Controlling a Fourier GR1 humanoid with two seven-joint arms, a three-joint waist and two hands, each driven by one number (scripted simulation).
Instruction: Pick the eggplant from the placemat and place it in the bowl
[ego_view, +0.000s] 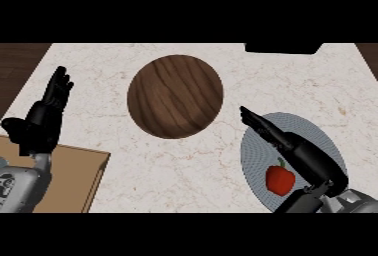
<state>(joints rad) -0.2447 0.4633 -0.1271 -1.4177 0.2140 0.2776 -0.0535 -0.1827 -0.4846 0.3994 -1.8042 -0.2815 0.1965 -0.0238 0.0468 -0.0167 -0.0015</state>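
Hands: R (310, 157) flat over placemat (325, 131); L (44, 117) upright, open.

- Light even and soft over the pale tabletop (148, 165); no clear single source, no hard cast shadows.
- Wooden bowl (176, 96): darker along its near left rim, lighter grain toward the middle and right.
- Both black robot hands, left (44, 117) and right (295, 150), read nearly flat; only faint grey highlights on the fingers.
- Red vegetable (280, 179) saturated, shaded on its near side.
- No glare spots. Edges slightly soft throughout; round shapes look stretched.
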